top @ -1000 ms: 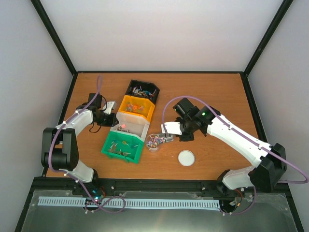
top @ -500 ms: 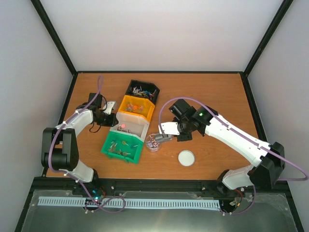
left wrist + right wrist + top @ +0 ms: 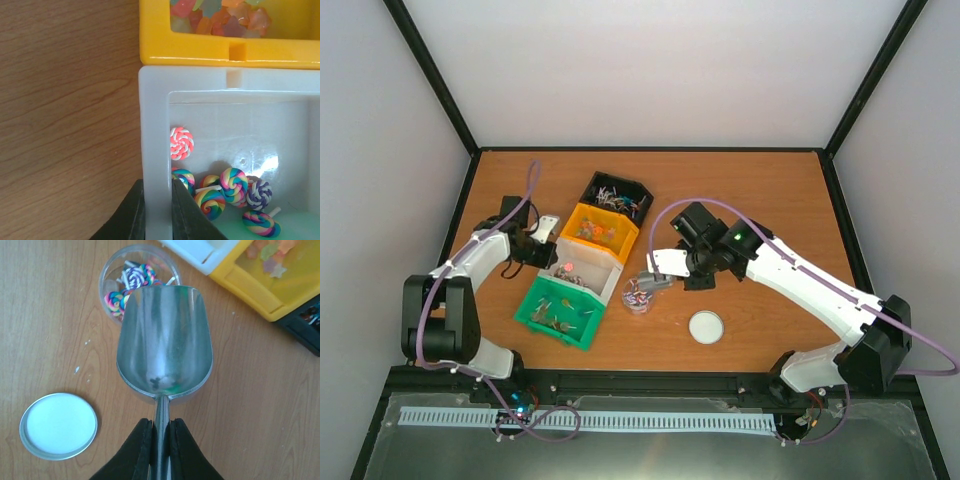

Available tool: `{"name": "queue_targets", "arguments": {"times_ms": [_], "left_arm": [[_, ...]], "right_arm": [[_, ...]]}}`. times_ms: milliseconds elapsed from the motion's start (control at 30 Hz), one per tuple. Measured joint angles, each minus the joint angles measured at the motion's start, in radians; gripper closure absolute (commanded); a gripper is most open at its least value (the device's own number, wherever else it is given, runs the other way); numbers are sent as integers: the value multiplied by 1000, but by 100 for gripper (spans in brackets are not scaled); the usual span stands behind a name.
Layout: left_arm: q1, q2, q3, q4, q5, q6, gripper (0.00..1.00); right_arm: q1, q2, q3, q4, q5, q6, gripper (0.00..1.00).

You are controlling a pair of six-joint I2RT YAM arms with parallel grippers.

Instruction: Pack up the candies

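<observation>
Right gripper (image 3: 161,426) clenched on scoop (image 3: 165,340) handle; left gripper (image 3: 157,206) pinching white bin (image 3: 154,125) wall. Judged: candies (image 3: 225,187) tiny, light, hard, slippery; scoop them, never pinch.

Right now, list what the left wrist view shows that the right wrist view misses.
Only left wrist: the left hand shut on the white bin wall, and lollipop candies lying inside that bin.
Only right wrist: the right hand shut on the metal scoop handle, the clear jar with more of them at the scoop's tip, the round lid, a black bin corner.
Both: the yellow bin, the white bin, the wooden table.
</observation>
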Motion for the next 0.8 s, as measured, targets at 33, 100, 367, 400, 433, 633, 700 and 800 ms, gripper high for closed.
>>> {"name": "queue_targets", "arguments": {"times_ms": [33,100,367,400,433,633,700,800], "left_arm": [[0,-5,-3,-4,-3,11,99],[0,-17,-12,-13,-7,32,99],[0,-64,-43,-53,-7,97,84],[0,-65,-43,-57,-8,101,83],[0,-65,-43,-60,-10,105,82],[0,-54,-43,-85,-1,103,69],[0,-47,-43,-83,7,99,68],[0,-46,-43,-75,21,93,68]], "right_arm": [[0,-2,0,8,-3,7,97],[0,-4,2,34,-8,28,97],[-27,115,155,126,-42,202,97],[-29,154,193,132,-47,231,97],[-30,192,226,136,-51,257,97],[-31,378,364,127,-79,380,97],[-31,427,399,104,-77,407,97],[-31,504,471,54,-66,442,97]]}}
